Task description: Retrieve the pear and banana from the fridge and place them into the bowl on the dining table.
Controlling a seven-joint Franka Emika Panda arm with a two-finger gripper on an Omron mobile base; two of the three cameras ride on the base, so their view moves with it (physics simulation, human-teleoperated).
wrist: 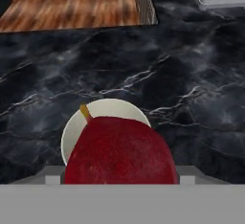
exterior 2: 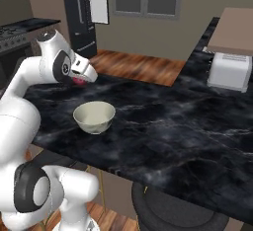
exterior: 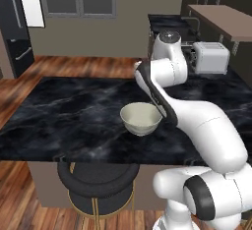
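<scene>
My gripper (exterior 2: 78,80) holds a dark red pear (wrist: 119,151) with a tan stem, its jaws spread wide round the fruit, above the white bowl (wrist: 76,127) on the black marble surface (wrist: 182,74). The pear hangs over the bowl's near side, not its middle. Released here, I judge it could strike the rim, tip out and roll across the surface.
</scene>
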